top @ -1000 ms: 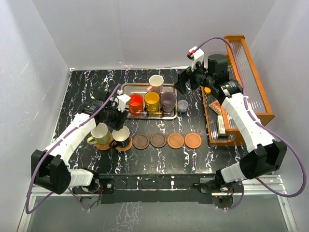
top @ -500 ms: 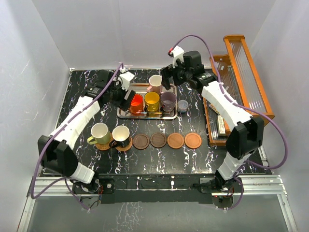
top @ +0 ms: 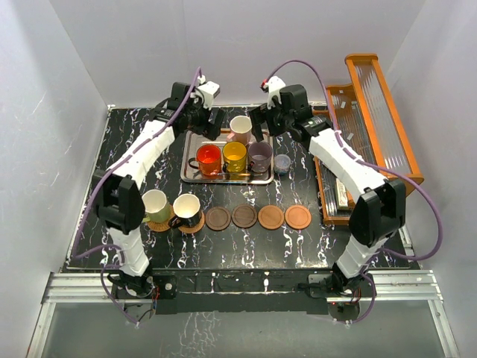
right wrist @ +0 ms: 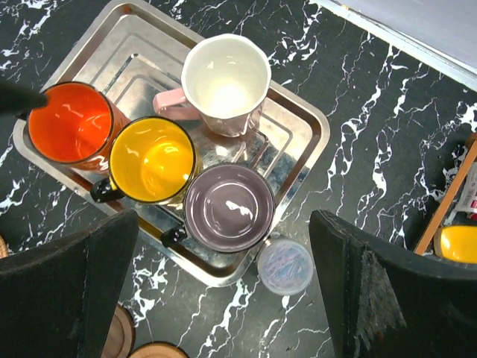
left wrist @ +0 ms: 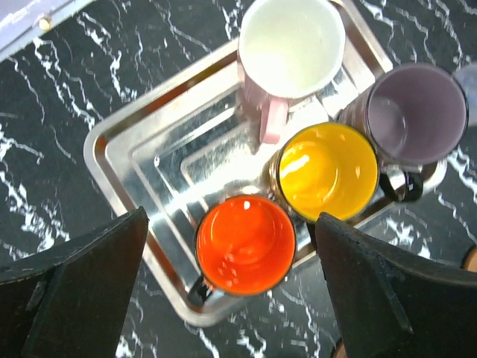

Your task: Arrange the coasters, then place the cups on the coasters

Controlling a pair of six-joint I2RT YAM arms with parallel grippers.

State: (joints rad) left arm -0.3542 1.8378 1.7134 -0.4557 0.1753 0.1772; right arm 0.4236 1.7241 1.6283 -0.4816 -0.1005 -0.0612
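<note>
Top view.
- Coasters (top: 244,216): six, in one row on the table (top: 134,142) in front of the steel tray (top: 223,180).
- Cups: six.
  - The green cup (top: 154,203) and black cup (top: 186,209) each stand on a coaster at the row's left end. The other four coasters are bare.
  - On the tray are the pink cup (top: 240,128), red cup (top: 208,158), yellow cup (top: 235,156) and purple cup (top: 260,156).
- One small lidded jar (top: 282,162) sits just right of the tray.
- The left gripper (top: 214,125) hangs over the tray's far left corner. The right gripper (top: 261,119) hangs over its far right side.

Left wrist view.
- The fingers (left wrist: 82,291) are spread wide with nothing between them.
- Four cups on the tray below.

Right wrist view.
- The fingers (right wrist: 67,291) are wide apart and empty.
- Four cups on the tray, with the jar just beside the purple cup.
- Label (right wrist: 469,195) at the right edge: print too small to read.
</note>
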